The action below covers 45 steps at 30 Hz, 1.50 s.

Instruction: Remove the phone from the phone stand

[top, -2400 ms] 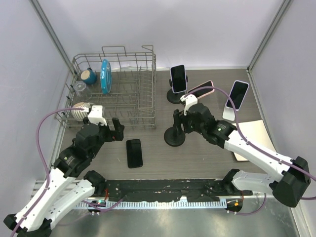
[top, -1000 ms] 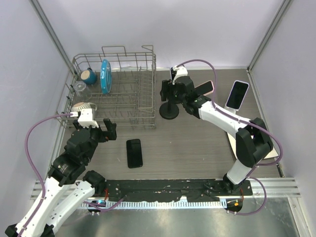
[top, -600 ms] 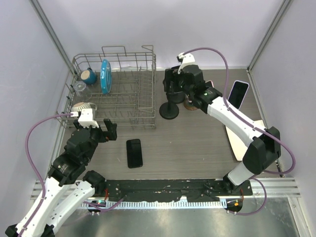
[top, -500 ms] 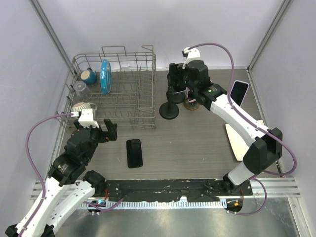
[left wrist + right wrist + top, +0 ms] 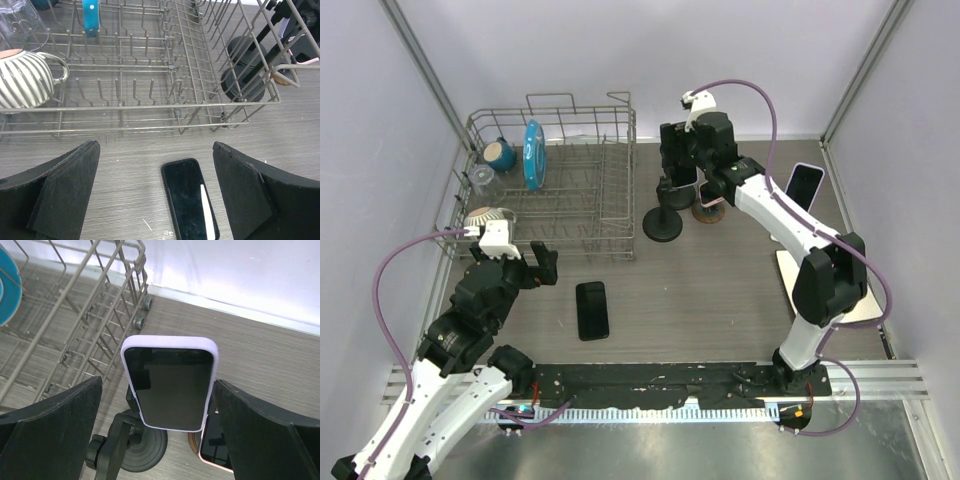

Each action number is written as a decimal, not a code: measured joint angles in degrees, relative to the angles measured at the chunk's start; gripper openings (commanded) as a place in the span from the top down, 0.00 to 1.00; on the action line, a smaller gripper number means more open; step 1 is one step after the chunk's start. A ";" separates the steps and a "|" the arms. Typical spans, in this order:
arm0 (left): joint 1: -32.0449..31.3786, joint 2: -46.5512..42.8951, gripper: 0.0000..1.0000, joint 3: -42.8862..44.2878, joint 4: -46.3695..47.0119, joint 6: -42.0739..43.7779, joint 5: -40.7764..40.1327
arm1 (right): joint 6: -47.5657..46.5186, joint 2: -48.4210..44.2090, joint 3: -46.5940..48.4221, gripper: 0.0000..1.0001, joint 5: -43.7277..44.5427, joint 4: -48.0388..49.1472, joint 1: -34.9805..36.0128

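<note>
A phone in a lavender case point(image 5: 170, 387) sits upright in a black phone stand point(image 5: 131, 399) at the back of the table. My right gripper point(image 5: 157, 390) is open, one finger on each side of this phone, not touching it. In the top view the right gripper point(image 5: 678, 165) covers most of the phone. My left gripper point(image 5: 535, 268) is open and empty, just in front of the dish rack, above a black phone point(image 5: 190, 200) lying flat on the table point(image 5: 720, 300).
An empty black stand point(image 5: 663, 222) is next to the rack's right end. A pink-cased phone point(image 5: 217, 445) on a brown-based stand sits right of the gripper. Another phone point(image 5: 803, 187) stands at far right. The wire dish rack point(image 5: 570, 215) holds a blue plate point(image 5: 533, 155) and a striped mug point(image 5: 22, 82).
My right arm carried the empty black stand back toward the rack, let it go, then rose to the back and placed its open fingers around the lavender phone. My left arm drew back slightly.
</note>
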 measured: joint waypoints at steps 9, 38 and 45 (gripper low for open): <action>0.35 0.00 0.00 0.00 0.02 0.02 0.85 | -2.69 4.76 1.03 0.00 -0.11 2.43 0.00; 2.38 1.20 0.00 0.00 0.07 0.02 4.04 | -3.02 6.58 -3.56 0.13 6.47 11.08 -0.13; 2.58 1.20 0.00 0.00 0.07 0.02 4.26 | -2.78 7.98 -2.05 0.48 6.32 11.34 -0.13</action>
